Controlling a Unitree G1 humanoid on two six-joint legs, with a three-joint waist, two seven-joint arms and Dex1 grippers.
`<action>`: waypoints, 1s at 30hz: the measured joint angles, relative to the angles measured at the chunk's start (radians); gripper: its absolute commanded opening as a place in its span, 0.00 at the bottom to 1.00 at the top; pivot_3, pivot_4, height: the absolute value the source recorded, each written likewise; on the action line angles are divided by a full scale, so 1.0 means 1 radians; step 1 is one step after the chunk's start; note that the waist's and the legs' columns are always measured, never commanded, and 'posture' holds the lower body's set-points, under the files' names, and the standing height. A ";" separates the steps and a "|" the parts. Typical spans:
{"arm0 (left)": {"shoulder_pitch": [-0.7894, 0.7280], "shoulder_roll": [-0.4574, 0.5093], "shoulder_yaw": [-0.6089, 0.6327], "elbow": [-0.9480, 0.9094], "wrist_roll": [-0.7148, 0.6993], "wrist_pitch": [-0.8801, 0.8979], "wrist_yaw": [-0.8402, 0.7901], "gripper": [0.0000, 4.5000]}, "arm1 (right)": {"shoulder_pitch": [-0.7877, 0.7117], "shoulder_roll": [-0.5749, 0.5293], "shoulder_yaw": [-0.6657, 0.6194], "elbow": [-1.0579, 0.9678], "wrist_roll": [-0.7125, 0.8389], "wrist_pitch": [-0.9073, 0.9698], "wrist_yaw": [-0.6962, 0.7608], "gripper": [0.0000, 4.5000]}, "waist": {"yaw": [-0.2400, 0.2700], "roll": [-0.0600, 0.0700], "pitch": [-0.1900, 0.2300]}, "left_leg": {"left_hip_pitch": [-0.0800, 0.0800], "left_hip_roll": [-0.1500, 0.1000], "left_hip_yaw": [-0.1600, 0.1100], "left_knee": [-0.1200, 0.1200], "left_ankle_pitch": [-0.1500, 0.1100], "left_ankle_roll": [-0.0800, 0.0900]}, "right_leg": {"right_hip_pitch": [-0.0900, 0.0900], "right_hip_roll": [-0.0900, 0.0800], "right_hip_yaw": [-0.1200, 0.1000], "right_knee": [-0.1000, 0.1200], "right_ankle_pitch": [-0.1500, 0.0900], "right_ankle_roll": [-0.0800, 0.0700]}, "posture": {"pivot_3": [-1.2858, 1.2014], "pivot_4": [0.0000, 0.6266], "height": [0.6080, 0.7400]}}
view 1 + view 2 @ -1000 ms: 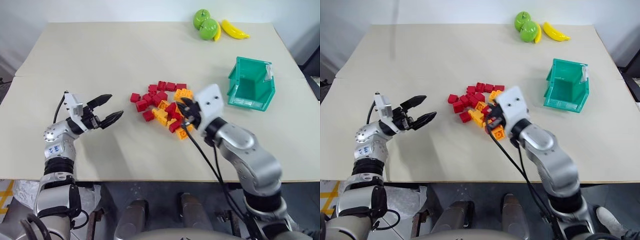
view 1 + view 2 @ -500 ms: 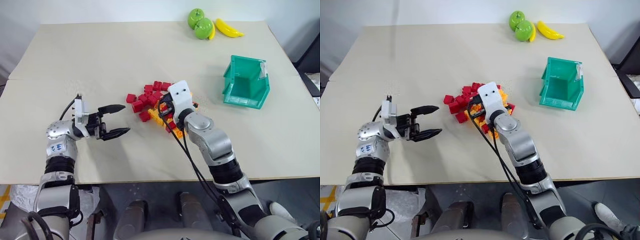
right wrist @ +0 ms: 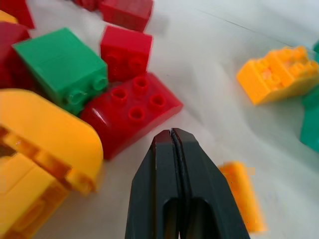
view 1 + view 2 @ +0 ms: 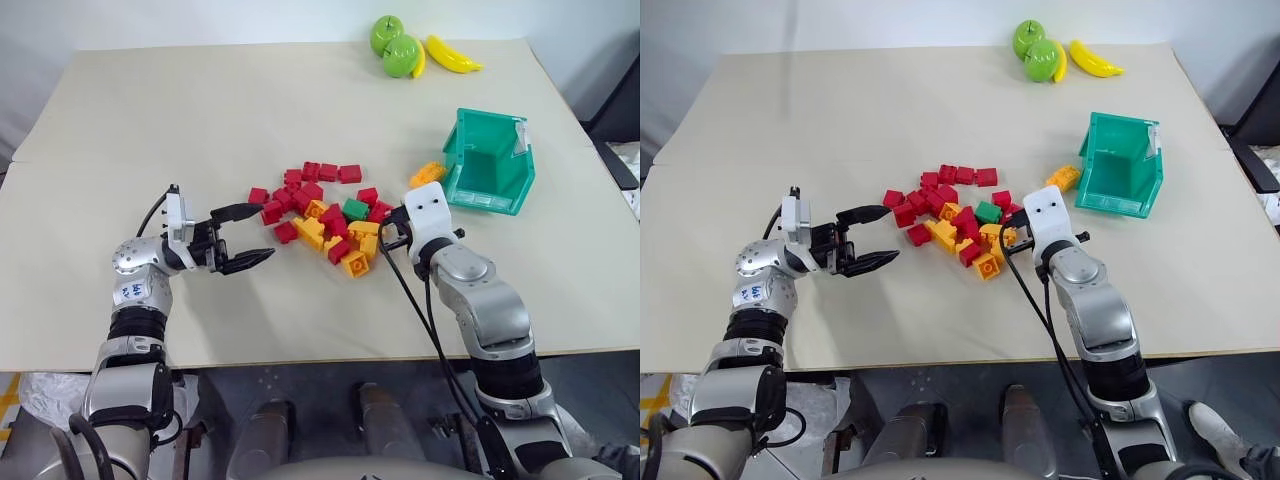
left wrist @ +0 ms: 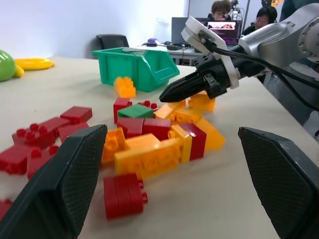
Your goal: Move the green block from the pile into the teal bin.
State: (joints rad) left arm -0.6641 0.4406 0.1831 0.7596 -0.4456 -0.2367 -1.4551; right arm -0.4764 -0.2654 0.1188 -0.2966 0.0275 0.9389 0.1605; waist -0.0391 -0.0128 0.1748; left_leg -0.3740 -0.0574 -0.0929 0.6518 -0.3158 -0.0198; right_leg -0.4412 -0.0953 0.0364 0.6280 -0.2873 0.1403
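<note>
The green block [image 4: 355,208] lies on its side in the right half of the pile [image 4: 318,213] of red and orange-yellow bricks at mid table. My right gripper [image 4: 388,234] is shut and empty, low at the pile's right edge; in its wrist view the fingertips [image 3: 172,135] point at a red brick [image 3: 130,112] just beside the green block [image 3: 62,62]. The teal bin [image 4: 490,165] stands to the right of the pile, its cut-away front facing me. My left gripper [image 4: 266,232] hovers open and empty left of the pile, pointing at it.
One orange brick [image 4: 427,174] lies apart, against the bin's left side. Two green toy apples [image 4: 395,45] and two bananas [image 4: 452,55] sit at the table's far edge. People sit at desks [image 5: 219,10] beyond the table.
My right gripper, shut, has swept from over the pile to its right edge, uncovering the green block; one orange brick now lies by the bin. The left gripper has edged toward the pile.
</note>
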 measured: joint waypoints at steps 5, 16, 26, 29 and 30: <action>0.000 -0.004 0.000 0.004 0.001 -0.007 0.007 1.00 | -0.082 0.035 0.062 0.115 0.001 -0.052 0.062 0.01 | -0.001 0.000 0.000 | 0.000 0.001 0.000 0.001 0.000 0.000 | 0.000 -0.001 0.000 0.001 0.000 0.000 | 0.52 0.24 1.00; 0.011 -0.005 0.005 -0.007 0.000 -0.007 0.036 1.00 | -0.034 -0.036 0.061 -0.059 0.124 -0.062 0.264 0.01 | 0.011 0.000 0.000 | -0.003 0.002 0.000 0.000 0.000 0.001 | -0.002 -0.002 0.000 0.000 0.000 0.001 | 0.52 0.24 1.00; 0.001 -0.013 0.001 0.009 0.002 -0.007 0.033 1.00 | 0.174 -0.404 -0.291 -0.294 0.370 -0.019 0.531 0.66 | 0.026 0.000 0.000 | -0.004 0.000 0.000 0.002 -0.001 0.003 | 0.000 -0.002 -0.001 -0.002 0.001 0.001 | 0.52 0.24 1.00; -0.013 -0.012 0.001 0.036 0.003 -0.013 0.027 1.00 | 0.242 -0.494 -0.378 -0.305 0.399 -0.022 0.580 0.88 | 0.028 -0.001 0.000 | -0.003 0.000 0.001 0.002 -0.001 0.003 | 0.000 -0.001 -0.001 -0.002 0.001 0.001 | 0.52 0.24 1.00; -0.015 -0.012 0.001 0.042 0.004 -0.016 0.025 1.00 | 0.261 -0.517 -0.396 -0.305 0.405 -0.023 0.593 0.96 | 0.028 -0.001 0.000 | -0.003 0.000 0.002 0.003 -0.001 0.003 | 0.000 -0.001 -0.001 -0.002 0.001 0.001 | 0.52 0.24 1.00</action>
State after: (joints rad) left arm -0.6787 0.4287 0.1841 0.8015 -0.4421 -0.2522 -1.4305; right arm -0.2158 -0.7822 -0.2771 -0.6019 0.4326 0.9155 0.7536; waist -0.0112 -0.0136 0.1752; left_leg -0.3772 -0.0574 -0.0911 0.6543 -0.3171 -0.0170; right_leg -0.4409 -0.0966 0.0359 0.6260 -0.2866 0.1417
